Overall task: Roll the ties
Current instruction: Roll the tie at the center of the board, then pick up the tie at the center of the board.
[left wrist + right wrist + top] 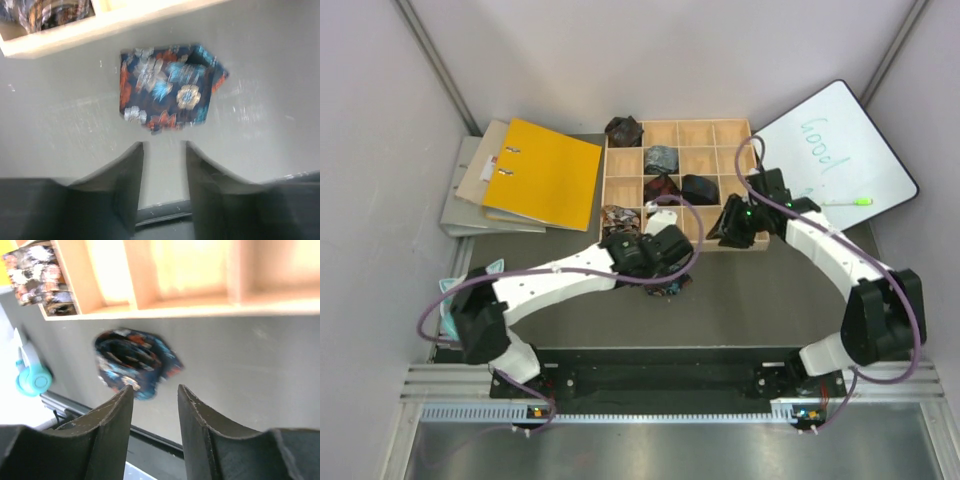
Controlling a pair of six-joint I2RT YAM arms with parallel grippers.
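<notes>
**Both pincers parted and empty; the loose roll may yet come undone**

From above, the left pincer (662, 256) hangs over the navy floral tie (672, 290). The tie peeks out from below it, bundled on the table (750, 300), outside the wooden tray (751, 180). The right pincer (731, 228) sits at the tray's near right corner, close beside the left one. If both reach in together, the wrists could knock. Beyond the left pincer, the tray's nearest left cell holds a brown-patterned bundle (620, 218). Farther on are a maroon bundle (661, 187) with a black bundle (700, 187) beside it, then a grey-blue bundle (661, 158). A dark bundle (623, 130) sits at the far left corner. The other cells look bare.

On the left wrist view, the fingers stand apart with bare table between them, gripping nothing. The tie (167, 87) lies just ahead of the tips, clear of them and short of the tray wall (100, 27). Nothing pins it, so it may loosen. A finger landing on its edge rather than straddling it would likely shove it or peel a layer open.

On the right wrist view, the jaws are likewise apart and empty. The tie (132, 362) lies ahead and slightly left of the gap, its hollow core showing. Squeezing across that hollow could flatten the roll. The tray wall (200, 310) just beyond could snag it on the way in. The cells straight ahead seem empty, though glare washes them out.
</notes>
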